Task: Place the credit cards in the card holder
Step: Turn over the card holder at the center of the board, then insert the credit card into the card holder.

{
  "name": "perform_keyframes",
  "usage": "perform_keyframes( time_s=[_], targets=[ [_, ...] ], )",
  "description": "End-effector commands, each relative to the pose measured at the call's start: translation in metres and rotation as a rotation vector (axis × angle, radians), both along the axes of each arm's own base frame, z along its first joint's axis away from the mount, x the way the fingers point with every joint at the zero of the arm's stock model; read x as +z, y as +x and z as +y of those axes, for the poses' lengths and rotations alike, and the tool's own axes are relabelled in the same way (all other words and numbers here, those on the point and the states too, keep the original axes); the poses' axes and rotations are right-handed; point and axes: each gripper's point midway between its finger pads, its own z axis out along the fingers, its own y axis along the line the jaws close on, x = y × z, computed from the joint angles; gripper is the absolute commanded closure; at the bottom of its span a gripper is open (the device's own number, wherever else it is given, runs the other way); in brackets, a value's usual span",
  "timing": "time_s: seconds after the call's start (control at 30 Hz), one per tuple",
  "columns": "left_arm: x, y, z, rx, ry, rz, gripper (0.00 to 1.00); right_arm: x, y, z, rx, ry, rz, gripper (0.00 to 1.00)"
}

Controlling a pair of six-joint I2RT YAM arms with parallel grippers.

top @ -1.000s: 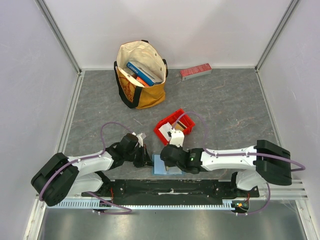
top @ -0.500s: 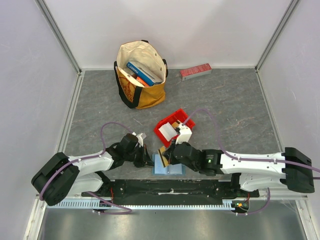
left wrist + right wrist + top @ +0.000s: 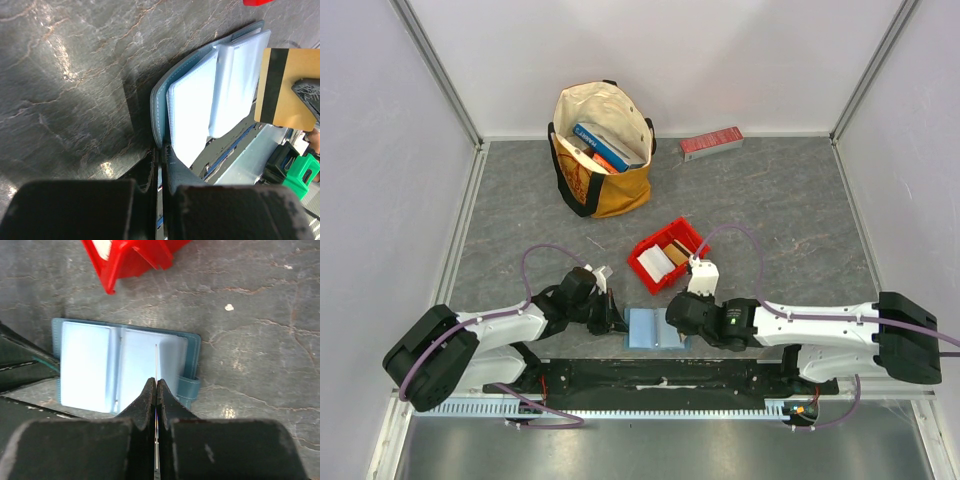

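Note:
The card holder (image 3: 655,328) lies open near the front edge, showing its light blue slotted pages (image 3: 125,370) and its teal closure tab (image 3: 190,387). My left gripper (image 3: 618,322) is shut on the holder's left cover edge (image 3: 159,125). My right gripper (image 3: 156,385) is shut on a tan credit card with a black stripe (image 3: 290,85). It holds the card edge-on (image 3: 156,362) just over the holder's right page. In the top view the right gripper (image 3: 682,318) sits at the holder's right side. A white card (image 3: 653,262) and a tan card (image 3: 677,252) lie in the red bin (image 3: 692,238).
The red bin also shows just behind the holder in the right wrist view (image 3: 130,257). A tote bag with books (image 3: 602,150) stands at the back left. A long red box (image 3: 711,142) lies by the back wall. The black base rail (image 3: 660,375) runs just in front of the holder.
My right gripper has carried the tan card from the bin to the holder, then shifted right and turned, so the card now stands edge-on over the right page. The left gripper has not moved.

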Motion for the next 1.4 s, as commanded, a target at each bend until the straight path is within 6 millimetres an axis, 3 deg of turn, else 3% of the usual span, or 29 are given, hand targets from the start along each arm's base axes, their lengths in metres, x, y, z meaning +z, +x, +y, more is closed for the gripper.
perform_keyframes(
  time_s=[0.0, 0.37, 0.7, 0.83, 1.0, 1.1, 1.2, 1.27, 1.37],
  targets=[
    [-0.008, -0.002, 0.007, 0.004, 0.042, 0.007, 0.98, 0.003, 0.006, -0.007, -0.062, -0.027, -0.007, 1.00],
    [-0.006, 0.000, 0.005, 0.002, 0.039, 0.003, 0.98, -0.020, 0.002, -0.001, -0.047, -0.078, 0.036, 1.00],
    [-0.009, 0.000, 0.005, 0.008, 0.044, 0.009, 0.98, -0.045, -0.014, 0.040, 0.053, -0.068, 0.061, 1.00],
    [-0.011, -0.001, 0.006, 0.008, 0.049, 0.013, 0.98, -0.022, -0.012, 0.064, 0.098, 0.025, 0.015, 1.00],
    [-0.014, -0.001, 0.008, 0.015, 0.055, 0.018, 0.98, 0.029, -0.008, 0.090, 0.145, 0.221, -0.062, 1.00],
    [-0.015, -0.001, 0.008, 0.014, 0.057, 0.017, 0.98, 0.052, -0.018, 0.111, 0.241, 0.321, -0.060, 1.00],
    [-0.017, -0.001, 0.008, 0.017, 0.059, 0.022, 0.98, 0.060, -0.029, 0.128, 0.321, 0.363, -0.036, 1.00],
    [-0.017, -0.001, 0.008, 0.017, 0.060, 0.023, 0.98, 0.058, -0.024, 0.120, 0.288, 0.328, -0.048, 1.00],
    [-0.016, -0.001, 0.007, 0.015, 0.056, 0.022, 0.98, 0.054, -0.003, 0.080, 0.128, 0.239, -0.114, 1.00]
  ],
)
